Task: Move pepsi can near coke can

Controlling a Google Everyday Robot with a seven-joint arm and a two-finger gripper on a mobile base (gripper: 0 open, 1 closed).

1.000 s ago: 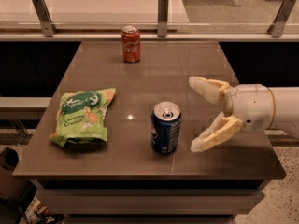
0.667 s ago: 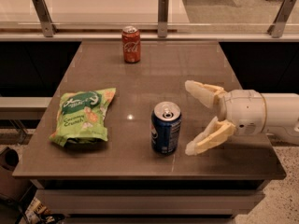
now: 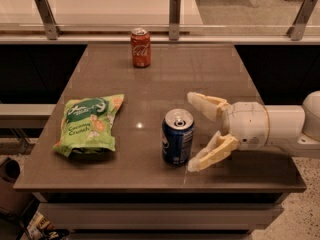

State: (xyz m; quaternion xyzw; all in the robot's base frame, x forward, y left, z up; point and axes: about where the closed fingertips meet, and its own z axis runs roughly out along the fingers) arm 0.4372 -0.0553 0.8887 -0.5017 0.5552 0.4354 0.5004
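Now, over the brown desk [image 3: 150,84], the gripper [image 3: 196,133], spread wide, has edged in to just beside the pepsi can [image 3: 177,138] near the front. A chip bag [image 3: 89,125] lies nearby. The coke can [image 3: 140,47] stands well apart at the back, so grasping seems next.

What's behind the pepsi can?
Bare table, then the coke can upright near the far edge. The pepsi can hides the strip behind it. The gripper, open, sits at its right.
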